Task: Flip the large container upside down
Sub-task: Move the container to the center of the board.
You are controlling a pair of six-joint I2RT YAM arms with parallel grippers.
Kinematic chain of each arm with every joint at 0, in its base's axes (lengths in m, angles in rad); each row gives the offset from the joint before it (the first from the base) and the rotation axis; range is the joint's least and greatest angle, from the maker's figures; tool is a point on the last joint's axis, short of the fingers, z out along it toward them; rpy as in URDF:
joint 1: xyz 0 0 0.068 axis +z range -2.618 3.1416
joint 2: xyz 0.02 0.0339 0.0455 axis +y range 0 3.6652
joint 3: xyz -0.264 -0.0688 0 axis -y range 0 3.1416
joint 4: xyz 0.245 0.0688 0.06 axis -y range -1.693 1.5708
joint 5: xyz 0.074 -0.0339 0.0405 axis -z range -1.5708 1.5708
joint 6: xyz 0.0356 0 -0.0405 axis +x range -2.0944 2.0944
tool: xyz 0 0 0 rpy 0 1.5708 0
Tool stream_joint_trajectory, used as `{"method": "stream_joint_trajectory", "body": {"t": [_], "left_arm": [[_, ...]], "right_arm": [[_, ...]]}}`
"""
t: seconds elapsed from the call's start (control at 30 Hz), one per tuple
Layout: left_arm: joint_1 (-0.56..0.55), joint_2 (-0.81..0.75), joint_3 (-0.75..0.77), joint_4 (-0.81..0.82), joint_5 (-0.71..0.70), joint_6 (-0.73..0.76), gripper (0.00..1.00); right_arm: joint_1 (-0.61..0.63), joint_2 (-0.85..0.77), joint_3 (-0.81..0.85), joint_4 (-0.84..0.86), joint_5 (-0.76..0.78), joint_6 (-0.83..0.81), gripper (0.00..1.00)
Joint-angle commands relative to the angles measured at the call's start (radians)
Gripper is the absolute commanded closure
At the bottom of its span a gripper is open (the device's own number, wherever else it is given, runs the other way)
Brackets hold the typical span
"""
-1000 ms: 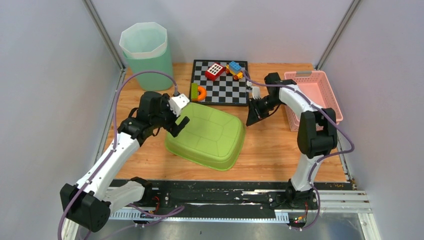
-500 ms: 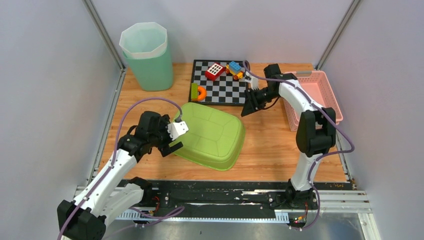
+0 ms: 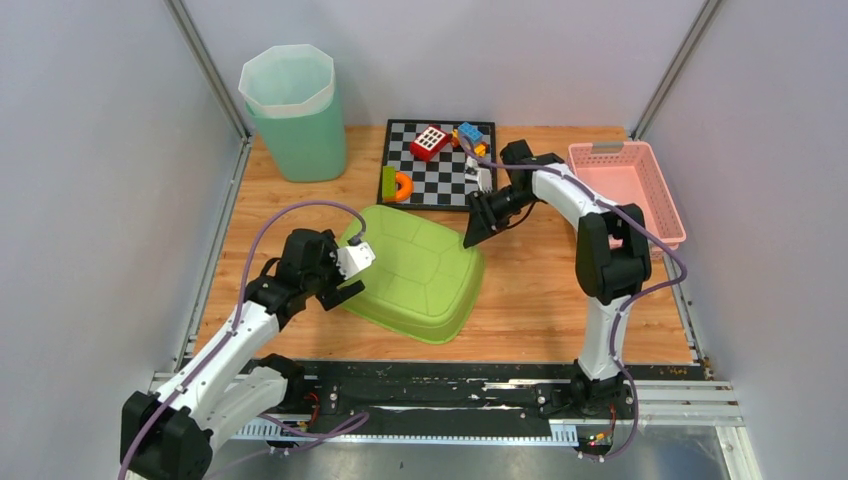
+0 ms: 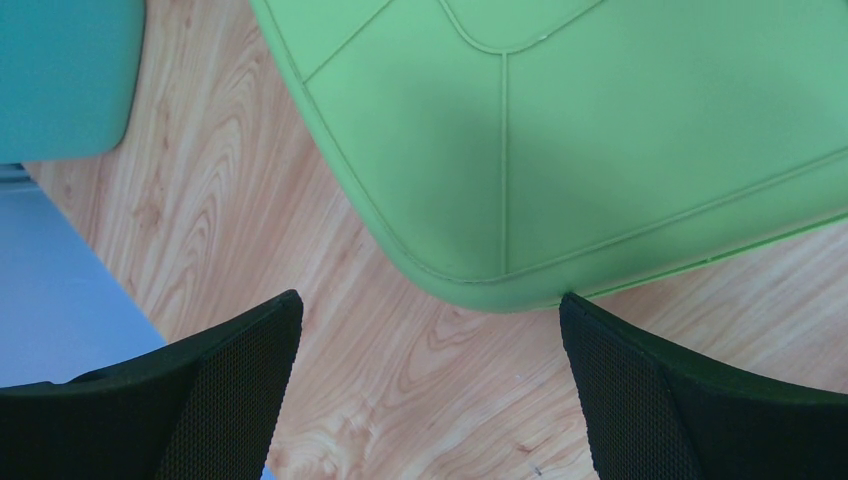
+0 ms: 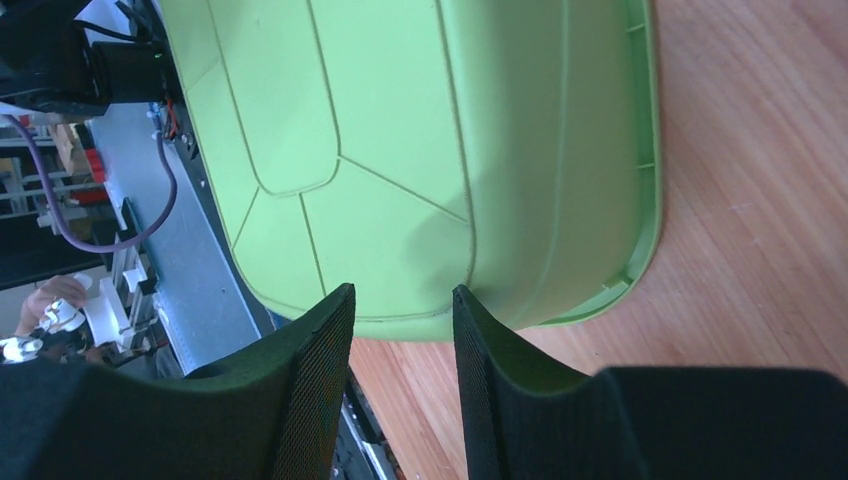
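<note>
Container sits bottom-up mid-table, not yet done; left gripper, wide, and right gripper, narrowly parted, both empty, are at its edges.

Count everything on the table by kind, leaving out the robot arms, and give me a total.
Containers: 3 (green tub, teal bin, pink basket)
Boards: 1 (checkerboard)
Toys on the board: 3 (red block, blue-and-yellow toy, green-and-orange piece)
Total: 7
</note>
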State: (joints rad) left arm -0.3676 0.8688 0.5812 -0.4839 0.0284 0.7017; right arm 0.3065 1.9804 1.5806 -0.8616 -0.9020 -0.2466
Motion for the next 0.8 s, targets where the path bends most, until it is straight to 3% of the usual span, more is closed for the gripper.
{"method": "stream_joint_trajectory", "body": {"t": [0.0,0.5,0.77], "left_arm": [[0.007,0.014,-0.021,0.093,-0.103,-0.042,0.0],[0.007,-0.018,-0.005,0.072,-0.45,-0.133,0.0],[0.012,0.053,-0.026,0.09,-0.597,-0.148,0.0]], "right_arm": [[0.068,0.04,0.019,-0.035,-0.057,-0.008,0.56],[0.292,0.207,0.203,-0.078,-0.083,-0.007,0.56],[0.376,0.247,0.271,-0.077,-0.111,0.013,0.56]]}}
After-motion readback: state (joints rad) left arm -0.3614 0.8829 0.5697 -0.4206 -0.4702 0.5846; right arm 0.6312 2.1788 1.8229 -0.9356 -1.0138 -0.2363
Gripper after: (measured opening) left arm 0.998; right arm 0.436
